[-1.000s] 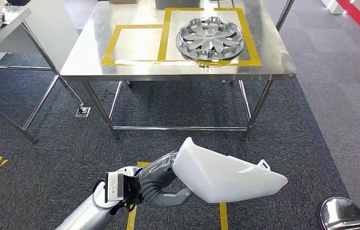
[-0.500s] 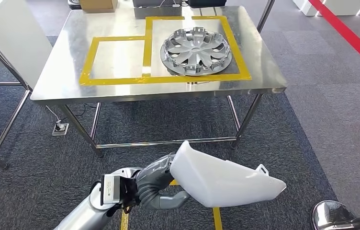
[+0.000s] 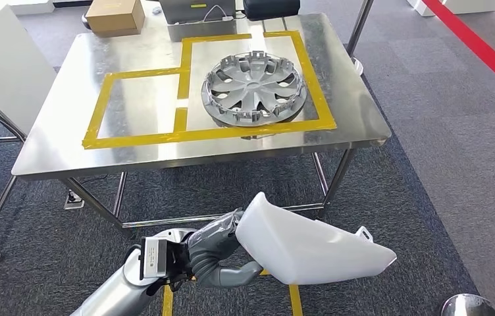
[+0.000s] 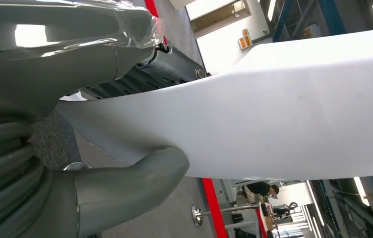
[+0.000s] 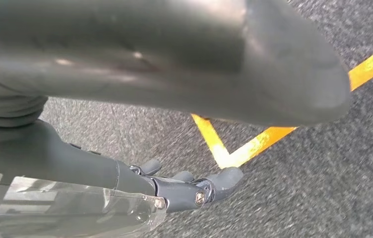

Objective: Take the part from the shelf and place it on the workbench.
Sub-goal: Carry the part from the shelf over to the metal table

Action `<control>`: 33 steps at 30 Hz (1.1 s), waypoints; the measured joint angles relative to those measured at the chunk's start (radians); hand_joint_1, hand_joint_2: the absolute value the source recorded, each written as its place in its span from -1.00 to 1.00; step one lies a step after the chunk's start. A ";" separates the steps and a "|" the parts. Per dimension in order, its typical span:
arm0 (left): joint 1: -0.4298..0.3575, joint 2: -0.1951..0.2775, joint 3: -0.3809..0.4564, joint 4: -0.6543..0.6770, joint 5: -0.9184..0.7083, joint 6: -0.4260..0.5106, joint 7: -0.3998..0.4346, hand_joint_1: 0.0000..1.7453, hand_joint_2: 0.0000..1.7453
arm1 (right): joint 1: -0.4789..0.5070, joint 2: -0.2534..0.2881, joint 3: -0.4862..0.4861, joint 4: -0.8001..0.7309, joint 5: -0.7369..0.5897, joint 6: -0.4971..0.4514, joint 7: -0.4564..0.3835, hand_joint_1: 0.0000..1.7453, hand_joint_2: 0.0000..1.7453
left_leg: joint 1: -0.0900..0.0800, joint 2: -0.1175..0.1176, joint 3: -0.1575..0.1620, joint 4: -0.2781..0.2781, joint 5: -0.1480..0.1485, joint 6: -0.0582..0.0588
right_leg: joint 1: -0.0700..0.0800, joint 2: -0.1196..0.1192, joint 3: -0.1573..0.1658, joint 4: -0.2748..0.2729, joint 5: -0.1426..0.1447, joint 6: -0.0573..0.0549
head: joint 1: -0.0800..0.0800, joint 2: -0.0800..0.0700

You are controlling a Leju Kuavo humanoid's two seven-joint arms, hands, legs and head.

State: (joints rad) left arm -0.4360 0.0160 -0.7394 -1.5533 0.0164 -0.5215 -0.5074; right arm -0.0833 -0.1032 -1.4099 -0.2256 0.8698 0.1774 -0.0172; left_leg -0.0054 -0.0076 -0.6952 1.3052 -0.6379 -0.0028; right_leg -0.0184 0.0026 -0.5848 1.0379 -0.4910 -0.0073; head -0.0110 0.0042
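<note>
Left hand (image 3: pixel 222 253): grips one end of the white part, grey thumb under it, darker fingers on top
Left hand, close up (image 4: pixel 100 193): thumb pressed flat on the underside of the part
Right hand (image 5: pixel 174 186): hangs over the grey carpet, holds nothing, fingers a bit bent but apart
White part (image 3: pixel 311 243): one, long and smooth, wide at the held end, thin at the far end, with a small tab on top near that far end
Where the part is: up in the air above the carpet, in front of the workbench, not touching it
Part, close up (image 4: pixel 274 114): plain white, runs across the left wrist view
Workbench (image 3: pixel 41 158): one, shiny metal top, metal legs, just ahead of the robot
Yellow tape boxes (image 3: pixel 185 135): two on the workbench top, side by side, small one on the left, big one on the right
Small box: bare metal inside
Wheel cover (image 3: pixel 255 89): one, silver, round, lies flat in the big box
Cardboard box (image 3: pixel 114 16): one, brown, past the far left corner of the workbench
Carpet (image 3: pixel 429 197): dark grey, under and around the workbench
Yellow floor tape (image 5: pixel 234 148): lines on the carpet under the right hand, meeting at a corner
Red line (image 3: pixel 488 49): one, strung above the floor far to the right
Person (image 4: pixel 261 189): one, far off and small, in the left wrist view
</note>
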 joint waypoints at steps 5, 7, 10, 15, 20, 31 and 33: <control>0.002 0.005 -0.001 0.000 0.001 0.006 0.003 1.00 1.00 | 0.001 0.004 0.000 0.001 0.000 0.000 0.001 -1.00 -1.00 | -0.014 -0.004 -0.015 -0.205 0.131 0.036 | 0.006 0.008 0.084 -0.004 -0.071 0.004 | 0.003 0.000; 0.002 0.006 -0.001 -0.001 0.001 0.008 0.005 1.00 1.00 | -0.001 0.007 0.000 0.003 0.001 0.001 0.003 -1.00 -1.00 | -0.025 -0.008 0.005 -0.269 0.216 0.052 | 0.005 0.011 0.104 -0.013 -0.087 0.014 | 0.005 0.000; -0.001 0.002 -0.001 -0.006 0.002 0.008 0.006 1.00 1.00 | -0.005 0.007 0.001 0.003 0.002 0.001 0.004 -1.00 -1.00 | -0.022 -0.008 0.050 -0.300 0.205 0.059 | 0.004 0.010 0.117 0.007 -0.067 0.033 | 0.003 0.000; 0.002 -0.001 -0.002 -0.008 0.002 0.013 0.007 1.00 1.00 | -0.005 -0.002 0.001 0.004 0.002 0.002 0.003 -1.00 -1.00 | -0.009 -0.006 0.129 -0.313 0.152 0.066 | 0.002 0.008 -0.067 0.250 -0.126 0.054 | 0.007 0.000; 0.006 -0.001 -0.003 -0.006 0.001 0.022 0.007 1.00 1.00 | 0.004 -0.004 0.001 0.004 0.002 0.002 0.003 -1.00 -1.00 | 0.003 -0.010 0.224 -0.311 0.067 0.045 | -0.011 -0.003 -0.107 0.071 -0.042 0.075 | 0.009 0.000; 0.005 -0.001 -0.001 -0.008 0.003 0.034 0.002 1.00 1.00 | 0.000 -0.009 0.001 0.005 0.001 -0.003 0.008 -1.00 -1.00 | 0.007 0.001 0.012 -0.007 -0.035 -0.006 | -0.013 -0.004 0.006 -0.001 -0.004 0.010 | -0.002 0.000; 0.009 0.000 0.000 -0.008 0.005 0.041 0.001 1.00 1.00 | 0.001 -0.009 0.001 0.005 0.001 -0.003 0.007 -1.00 -1.00 | 0.006 0.002 -0.012 -0.060 -0.035 -0.001 | -0.011 -0.001 0.038 -0.001 -0.027 0.011 | -0.002 0.000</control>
State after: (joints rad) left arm -0.4267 0.0162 -0.7395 -1.5616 0.0214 -0.4807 -0.5061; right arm -0.0821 -0.1120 -1.4092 -0.2205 0.8706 0.1743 -0.0097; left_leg 0.0006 -0.0060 -0.7075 1.2451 -0.6730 -0.0043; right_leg -0.0294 0.0015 -0.5472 1.0371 -0.5177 0.0039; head -0.0133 0.0042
